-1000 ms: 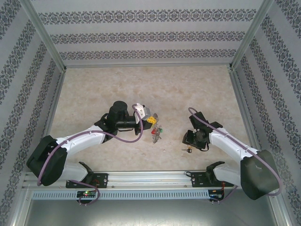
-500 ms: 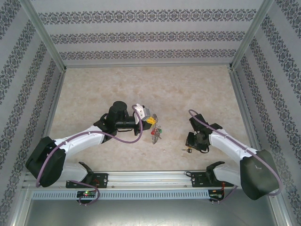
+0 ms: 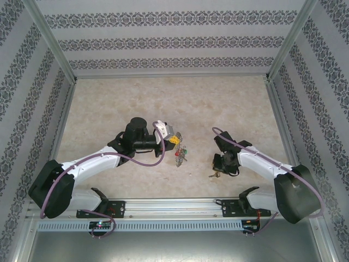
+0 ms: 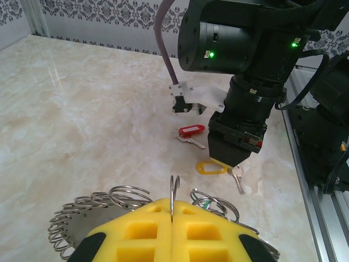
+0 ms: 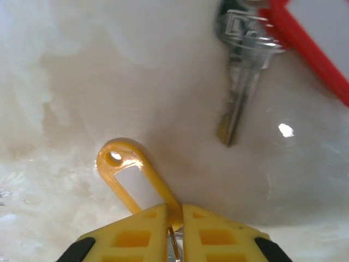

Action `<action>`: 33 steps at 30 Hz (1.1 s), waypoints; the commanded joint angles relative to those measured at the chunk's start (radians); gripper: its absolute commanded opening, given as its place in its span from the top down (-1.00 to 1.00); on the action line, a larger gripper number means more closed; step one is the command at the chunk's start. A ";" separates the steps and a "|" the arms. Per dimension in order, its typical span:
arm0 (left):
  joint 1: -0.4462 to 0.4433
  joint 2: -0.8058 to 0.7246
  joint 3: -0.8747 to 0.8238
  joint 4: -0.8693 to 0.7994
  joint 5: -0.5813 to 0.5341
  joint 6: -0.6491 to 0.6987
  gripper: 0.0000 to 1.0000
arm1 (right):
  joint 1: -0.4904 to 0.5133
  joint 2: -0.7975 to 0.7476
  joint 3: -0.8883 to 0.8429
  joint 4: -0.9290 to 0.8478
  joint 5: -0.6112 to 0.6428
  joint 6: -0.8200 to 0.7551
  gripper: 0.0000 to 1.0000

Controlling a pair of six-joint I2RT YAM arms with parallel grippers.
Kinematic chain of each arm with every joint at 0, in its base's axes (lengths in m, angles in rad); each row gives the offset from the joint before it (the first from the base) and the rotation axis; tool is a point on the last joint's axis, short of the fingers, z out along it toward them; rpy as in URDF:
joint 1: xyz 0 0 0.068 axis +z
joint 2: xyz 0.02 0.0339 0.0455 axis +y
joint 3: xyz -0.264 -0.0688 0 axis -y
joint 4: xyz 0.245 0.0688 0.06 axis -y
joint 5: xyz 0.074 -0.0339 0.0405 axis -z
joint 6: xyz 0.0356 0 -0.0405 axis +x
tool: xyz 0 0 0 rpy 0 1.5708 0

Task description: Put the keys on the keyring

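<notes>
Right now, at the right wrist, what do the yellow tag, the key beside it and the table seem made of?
Yellow tag: probably glossy plastic, with a pale window. Key: silvery metal, shiny, with a stamped head. Table: smooth, glossy, marble-patterned; stone or laminate, I cannot tell.

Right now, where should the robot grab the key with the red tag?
Probably the red tag, pinched across its narrow sides from straight above: it lies flat on the table and is bulkier than its thin silver key.
</notes>
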 commanded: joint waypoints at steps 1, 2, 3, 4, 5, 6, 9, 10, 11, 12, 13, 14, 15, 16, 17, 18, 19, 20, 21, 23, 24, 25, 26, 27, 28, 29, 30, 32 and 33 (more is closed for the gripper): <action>-0.003 -0.025 0.033 0.004 0.004 0.025 1.00 | 0.026 0.032 0.051 0.026 -0.020 0.007 0.77; -0.003 -0.025 0.034 0.001 0.002 0.024 1.00 | 0.031 0.047 0.062 0.036 -0.018 0.012 0.77; -0.003 -0.026 0.034 0.001 0.002 0.023 1.00 | 0.033 0.063 0.073 0.046 -0.014 0.015 0.80; -0.002 -0.029 0.035 0.000 0.001 0.024 1.00 | 0.035 0.080 0.084 0.051 -0.014 0.019 0.82; -0.003 -0.030 0.036 -0.001 0.000 0.024 1.00 | 0.037 0.099 0.097 0.054 -0.013 0.023 0.82; -0.002 -0.032 0.035 -0.002 -0.001 0.024 1.00 | 0.038 0.116 0.108 0.056 -0.010 0.028 0.81; -0.002 -0.041 0.033 -0.009 -0.005 0.024 1.00 | 0.040 0.140 0.132 0.045 -0.007 0.017 0.74; -0.002 -0.043 0.030 -0.009 -0.007 0.025 1.00 | 0.040 0.138 0.137 0.036 -0.003 0.009 0.72; -0.003 -0.048 0.028 -0.010 -0.009 0.024 1.00 | 0.040 0.131 0.141 0.024 0.002 -0.002 0.64; -0.003 -0.050 0.026 -0.011 -0.011 0.025 1.00 | 0.040 0.117 0.145 0.012 0.009 -0.014 0.53; -0.003 -0.053 0.024 -0.010 -0.014 0.024 1.00 | 0.040 0.099 0.144 0.008 0.011 -0.024 0.39; -0.002 -0.055 0.022 -0.010 -0.018 0.024 1.00 | 0.040 0.071 0.142 0.007 0.009 -0.036 0.27; -0.003 -0.059 0.020 -0.009 -0.023 0.023 1.00 | 0.039 0.043 0.137 0.009 0.004 -0.042 0.21; -0.002 -0.062 0.018 -0.008 -0.029 0.022 1.00 | 0.036 0.018 0.132 0.005 0.001 -0.040 0.14; -0.004 -0.066 0.014 -0.004 -0.035 0.023 1.00 | 0.034 -0.005 0.125 0.004 -0.009 -0.037 0.08; -0.002 -0.069 0.012 -0.003 -0.040 0.024 1.00 | 0.034 -0.027 0.116 0.027 -0.049 -0.057 0.08; -0.002 -0.073 0.009 -0.004 -0.043 0.026 1.00 | 0.036 -0.042 0.103 0.053 -0.106 -0.081 0.09; -0.002 -0.075 0.008 -0.004 -0.047 0.028 1.00 | 0.040 -0.054 0.096 0.062 -0.138 -0.092 0.09; -0.002 -0.078 0.007 -0.006 -0.052 0.030 1.00 | 0.044 -0.060 0.090 0.056 -0.148 -0.093 0.08; -0.002 -0.085 0.007 -0.012 -0.062 0.033 1.00 | 0.050 -0.053 0.094 0.015 -0.142 -0.076 0.05; -0.002 -0.088 0.006 -0.016 -0.066 0.035 1.00 | 0.061 -0.045 0.098 -0.001 -0.139 -0.070 0.04; -0.002 -0.092 0.004 -0.016 -0.072 0.037 1.00 | 0.075 -0.038 0.102 -0.010 -0.136 -0.069 0.03; -0.002 -0.097 0.002 -0.015 -0.078 0.037 1.00 | 0.094 -0.028 0.108 -0.032 -0.110 -0.058 0.02; -0.002 -0.101 -0.002 -0.015 -0.084 0.037 1.00 | 0.113 -0.019 0.112 -0.039 -0.086 -0.055 0.02; -0.002 -0.105 -0.004 -0.013 -0.086 0.037 1.00 | 0.127 -0.016 0.113 -0.040 -0.079 -0.055 0.01; 0.000 -0.108 -0.005 -0.014 -0.088 0.037 1.00 | 0.139 -0.008 0.114 -0.041 -0.068 -0.050 0.04; 0.000 -0.111 -0.006 -0.016 -0.088 0.038 1.00 | 0.148 0.002 0.116 -0.046 -0.058 -0.039 0.09; 0.000 -0.114 -0.006 -0.023 -0.087 0.038 1.00 | 0.167 0.030 0.120 -0.054 -0.041 -0.026 0.16; 0.000 -0.116 -0.007 -0.025 -0.089 0.040 1.00 | 0.182 0.049 0.123 -0.057 -0.028 -0.026 0.17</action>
